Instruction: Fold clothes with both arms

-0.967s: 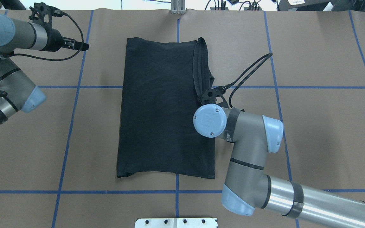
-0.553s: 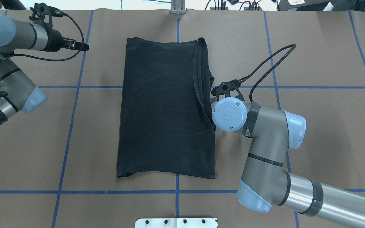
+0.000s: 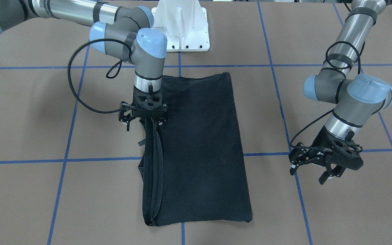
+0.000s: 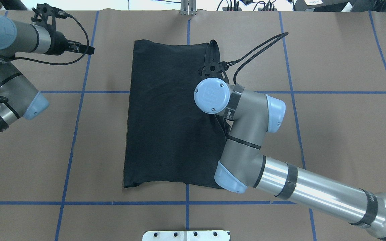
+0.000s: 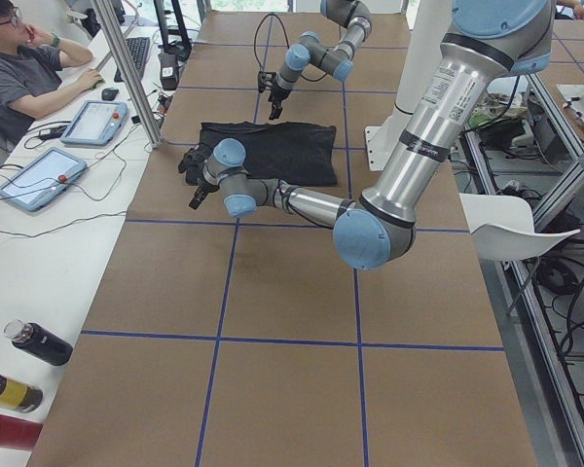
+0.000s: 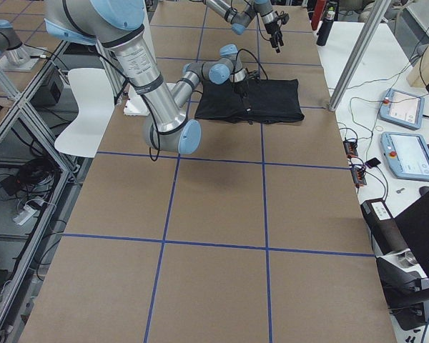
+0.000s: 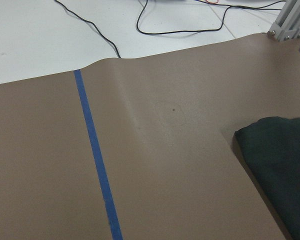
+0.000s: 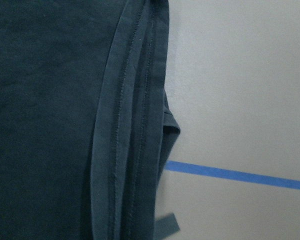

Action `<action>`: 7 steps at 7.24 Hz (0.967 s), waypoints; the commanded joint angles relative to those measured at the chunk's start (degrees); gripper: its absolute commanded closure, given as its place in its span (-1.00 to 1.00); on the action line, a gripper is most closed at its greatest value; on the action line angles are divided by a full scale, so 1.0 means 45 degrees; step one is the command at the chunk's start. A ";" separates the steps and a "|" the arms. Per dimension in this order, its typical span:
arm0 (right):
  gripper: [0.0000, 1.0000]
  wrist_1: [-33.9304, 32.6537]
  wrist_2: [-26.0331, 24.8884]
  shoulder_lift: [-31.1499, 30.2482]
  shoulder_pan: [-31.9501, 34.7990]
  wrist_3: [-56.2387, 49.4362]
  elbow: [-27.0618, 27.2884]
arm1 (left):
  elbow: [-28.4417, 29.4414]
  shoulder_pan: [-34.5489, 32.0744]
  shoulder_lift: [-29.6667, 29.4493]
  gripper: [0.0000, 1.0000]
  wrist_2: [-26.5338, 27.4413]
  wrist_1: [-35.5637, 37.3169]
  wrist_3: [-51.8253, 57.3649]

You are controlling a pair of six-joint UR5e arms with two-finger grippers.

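Note:
The black T-shirt (image 4: pixel 169 113) lies folded into a long rectangle on the brown table; its chest graphic and logo are hidden. It also shows in the front view (image 3: pixel 199 143). My right gripper (image 4: pixel 213 68) hangs over the shirt's stacked right edge near the far end, jaws apart and empty (image 3: pixel 144 124). The right wrist view shows that hemmed edge (image 8: pixel 135 115) flat below. My left gripper (image 4: pixel 87 49) hovers open over bare table left of the shirt's far corner (image 3: pixel 313 170). The left wrist view catches only a shirt corner (image 7: pixel 285 165).
Blue tape lines (image 4: pixel 75 127) grid the brown table cover. The white pedestal base (image 3: pixel 182 27) stands at the robot's side of the shirt. The right arm's black cable (image 4: pixel 260 50) loops above the table. An operator (image 5: pixel 19 78) and tablets sit beyond the table's far edge.
My right arm swung out to the right of the shirt, then back and farther along its right edge toward the far end. The shirt and left arm stayed still.

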 commanded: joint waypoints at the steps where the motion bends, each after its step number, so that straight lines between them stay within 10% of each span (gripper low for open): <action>1: -0.98 0.0731 0.0001 0.0467 0.0059 0.0092 -0.1284 | -0.0005 0.0131 0.0000 -1.00 0.0019 0.0000 -0.0035; 7: -0.98 0.0320 0.1071 0.0254 0.1109 -0.1328 -0.1792 | -0.0005 0.0170 0.0019 -1.00 0.0019 -0.0058 -0.0113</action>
